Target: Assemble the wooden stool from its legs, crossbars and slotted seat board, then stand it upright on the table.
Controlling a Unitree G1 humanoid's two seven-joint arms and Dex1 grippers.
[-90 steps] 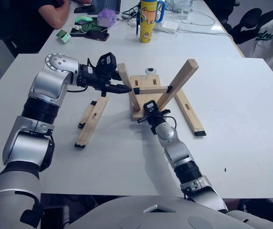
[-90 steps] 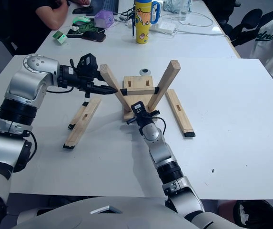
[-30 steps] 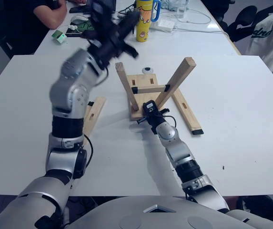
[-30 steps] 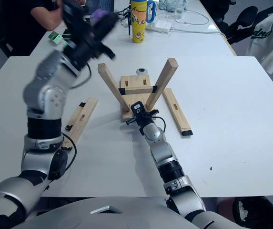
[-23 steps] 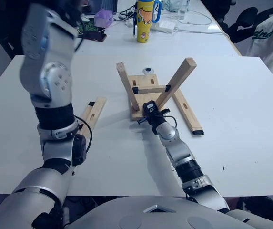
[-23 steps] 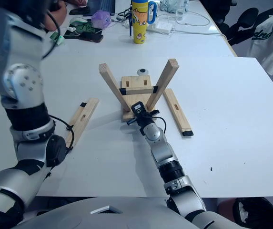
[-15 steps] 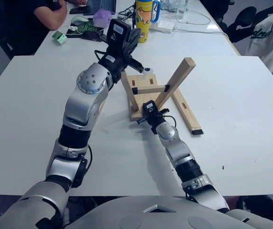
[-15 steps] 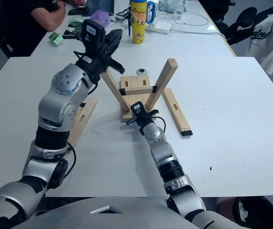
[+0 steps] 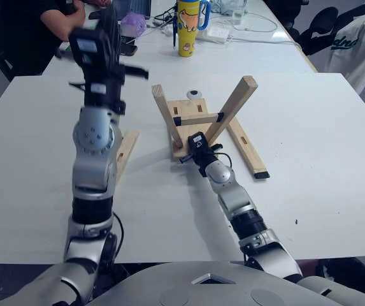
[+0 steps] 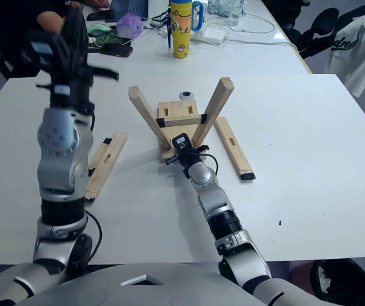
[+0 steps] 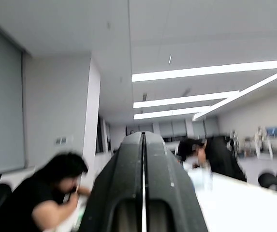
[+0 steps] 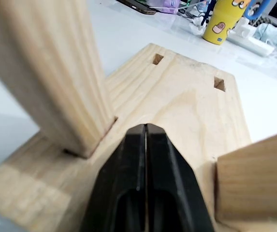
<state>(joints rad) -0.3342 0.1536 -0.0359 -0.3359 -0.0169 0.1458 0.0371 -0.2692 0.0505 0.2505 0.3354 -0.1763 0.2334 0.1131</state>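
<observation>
Stool is half built and lying upside down in the middle of the table. The seat board is flat on the tabletop with two legs stuck in it: the left leg leans out to the left, the right leg leans out to the right, and a crossbar joins them about halfway up. You can see two open slots on the far part of the board in the right wrist view.

The right gripper is down low with its jaws pressed together, tips resting on the board between the two standing legs, near the board's closer edge. It isn't pinching anything.

The left gripper is way up in the air on a raised arm, off to the left of the stool and well clear of it. Jaws pressed together too, nothing in them (its wrist view just looks out at the room and ceiling lights).

Three parts are not fitted yet. A loose leg and a short crossbar lie flat on the table left of the board, partly behind the left arm. A second loose leg lies flat just beside the board's right side, black cap at its near end.

A yellow mug sits on the far table behind.
</observation>
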